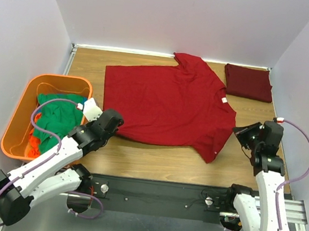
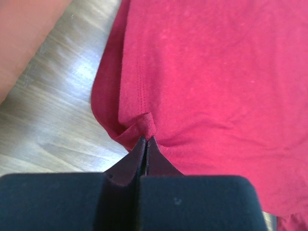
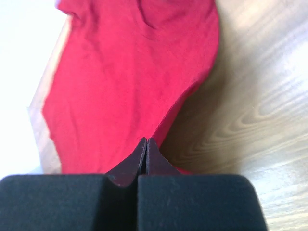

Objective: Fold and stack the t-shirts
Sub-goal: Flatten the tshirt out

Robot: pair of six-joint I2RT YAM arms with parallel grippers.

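Note:
A bright red t-shirt (image 1: 168, 100) lies spread flat across the middle of the wooden table. My left gripper (image 1: 117, 123) is at its near left corner, and the left wrist view shows that gripper (image 2: 146, 139) shut on a small pinch of the red hem (image 2: 144, 122). My right gripper (image 1: 239, 132) is at the shirt's right edge. In the right wrist view the right gripper (image 3: 147, 140) is shut on the edge of the red cloth (image 3: 125, 72), which hangs slightly above the table. A dark maroon t-shirt (image 1: 249, 82) lies folded at the back right. A green t-shirt (image 1: 58, 113) is crumpled in the tub.
An orange plastic tub (image 1: 62, 78) stands at the left edge of the table. White walls close in the back and both sides. Bare wood (image 1: 154, 161) shows between the red shirt and the arm bases.

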